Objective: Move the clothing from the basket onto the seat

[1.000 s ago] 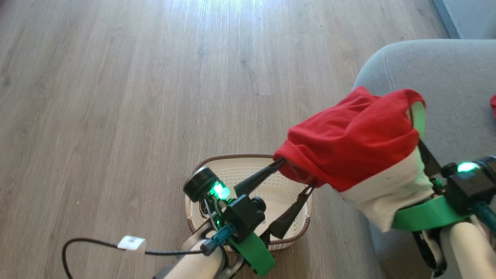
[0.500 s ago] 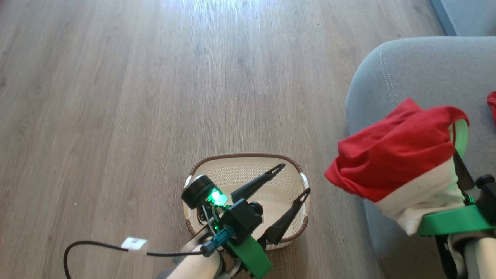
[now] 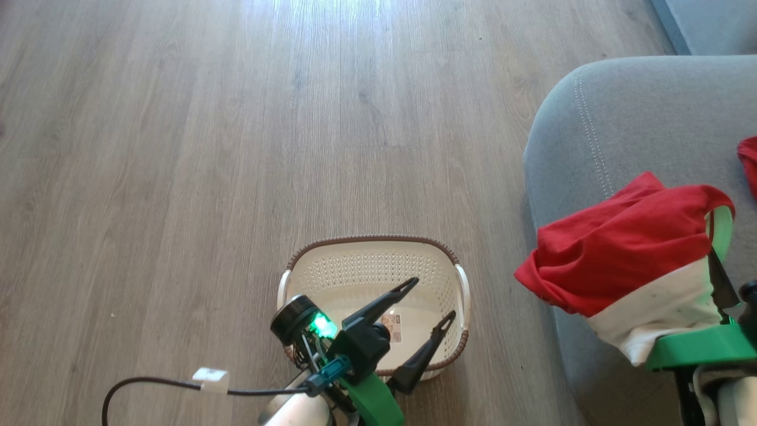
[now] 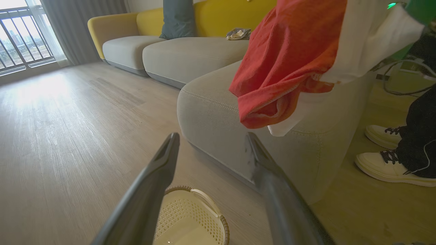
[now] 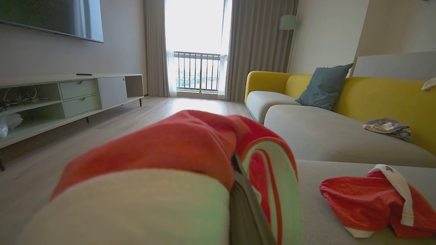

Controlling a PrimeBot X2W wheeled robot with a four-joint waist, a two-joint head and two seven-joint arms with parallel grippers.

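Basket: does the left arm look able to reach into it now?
Probably yes: the left gripper hangs open above the basket, and the red garment is off over the seat.

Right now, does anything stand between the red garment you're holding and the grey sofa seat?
Nothing visible does. The red-and-white fabric garment hangs above bare grey upholstered seat; a second red garment lies apart, farther along.

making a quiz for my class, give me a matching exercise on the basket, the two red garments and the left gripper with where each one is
1 basket
2 wide-hemmed red garment
3 logo-band red garment
4 left gripper

A lying on the seat
B empty, on the floor
C open, above the basket
D held up in the air

Pairs: 1-B, 2-D, 3-A, 4-C
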